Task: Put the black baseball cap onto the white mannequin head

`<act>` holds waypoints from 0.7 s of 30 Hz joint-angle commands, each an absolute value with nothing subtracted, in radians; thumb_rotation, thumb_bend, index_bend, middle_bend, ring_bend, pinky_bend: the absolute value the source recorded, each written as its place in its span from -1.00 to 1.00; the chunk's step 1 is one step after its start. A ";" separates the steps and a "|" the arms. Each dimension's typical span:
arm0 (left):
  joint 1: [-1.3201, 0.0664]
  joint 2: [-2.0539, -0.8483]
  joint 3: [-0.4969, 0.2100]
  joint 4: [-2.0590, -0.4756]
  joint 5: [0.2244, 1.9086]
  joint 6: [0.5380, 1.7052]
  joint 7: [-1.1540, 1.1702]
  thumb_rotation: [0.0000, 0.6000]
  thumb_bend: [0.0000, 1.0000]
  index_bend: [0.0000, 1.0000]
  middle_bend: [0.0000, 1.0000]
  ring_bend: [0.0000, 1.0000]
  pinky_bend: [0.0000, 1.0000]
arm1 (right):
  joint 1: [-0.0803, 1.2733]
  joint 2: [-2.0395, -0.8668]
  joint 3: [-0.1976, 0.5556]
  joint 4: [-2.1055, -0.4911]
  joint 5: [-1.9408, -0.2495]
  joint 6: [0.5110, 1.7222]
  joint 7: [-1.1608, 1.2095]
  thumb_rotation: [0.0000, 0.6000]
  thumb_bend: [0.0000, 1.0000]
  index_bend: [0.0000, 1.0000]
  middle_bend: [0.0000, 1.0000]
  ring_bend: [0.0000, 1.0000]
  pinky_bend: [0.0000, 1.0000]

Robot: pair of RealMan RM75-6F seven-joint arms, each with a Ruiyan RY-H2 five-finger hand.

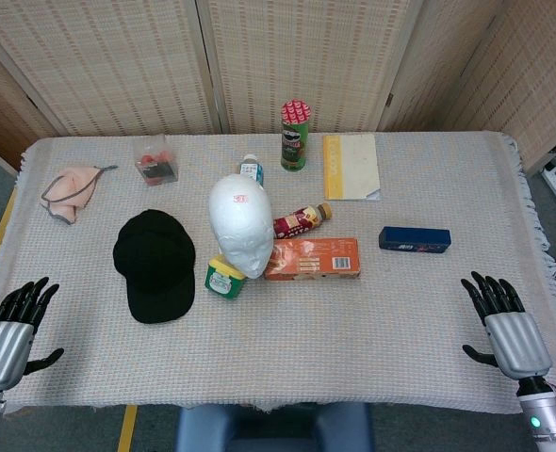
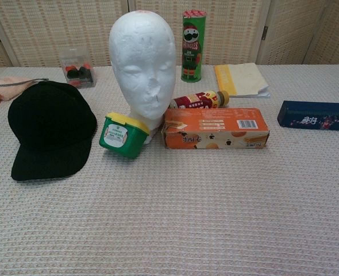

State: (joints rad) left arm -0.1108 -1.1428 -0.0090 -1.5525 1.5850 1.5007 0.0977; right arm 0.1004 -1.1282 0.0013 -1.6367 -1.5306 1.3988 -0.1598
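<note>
My left hand [image 1: 14, 325] and right hand [image 1: 504, 320]: spread, holding nothing, at the near table [image 1: 372, 330] edge. Cap [image 1: 154, 264]: left of the head [image 1: 240, 224], bare cloth between us.

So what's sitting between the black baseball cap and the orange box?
Between the black baseball cap and orange cardboard box sit the green tub with its yellow lid and the white foam mannequin head, clearest in the chest view.
</note>
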 commanded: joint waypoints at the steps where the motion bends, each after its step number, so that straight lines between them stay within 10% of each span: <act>1: -0.114 -1.145 -0.010 -1.553 1.582 1.494 0.097 1.00 -0.73 -0.92 -0.88 -1.00 -0.70 | 0.101 -1.128 0.001 -1.636 -1.529 1.397 -0.160 1.00 -0.89 -1.00 -1.00 -1.00 -1.00; 6: -0.120 -1.208 -0.012 -1.521 1.655 1.555 -0.006 1.00 -0.73 -0.77 -0.68 -0.88 -0.56 | 0.097 -1.120 0.005 -1.640 -1.525 1.406 -0.151 1.00 -0.89 -1.00 -1.00 -1.00 -1.00; 10: -0.114 -1.394 -0.017 -1.325 1.763 1.710 -0.167 1.00 -0.73 -0.22 0.23 -0.07 0.26 | 0.094 -1.119 0.003 -1.642 -1.531 1.412 -0.154 1.00 -0.89 -1.00 -1.00 -1.00 -1.00; 16: -0.127 -1.513 -0.013 -1.163 1.816 1.767 -0.223 1.00 -0.71 0.26 0.95 0.83 0.97 | 0.095 -1.124 0.004 -1.641 -1.524 1.405 -0.168 1.00 -0.89 -1.00 -1.00 -1.00 -1.00; 21: -0.151 -1.695 0.003 -0.948 1.832 1.777 -0.283 1.00 -0.68 0.29 1.00 1.00 1.00 | 0.094 -1.135 0.008 -1.632 -1.519 1.412 -0.183 1.00 -0.89 -1.00 -1.00 -1.00 -1.00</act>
State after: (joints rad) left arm -0.1357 -1.5961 -0.0091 -1.0560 1.8067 1.7599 -0.2337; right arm 0.0937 -1.1347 0.0082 -1.6329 -1.5201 1.4126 -0.1820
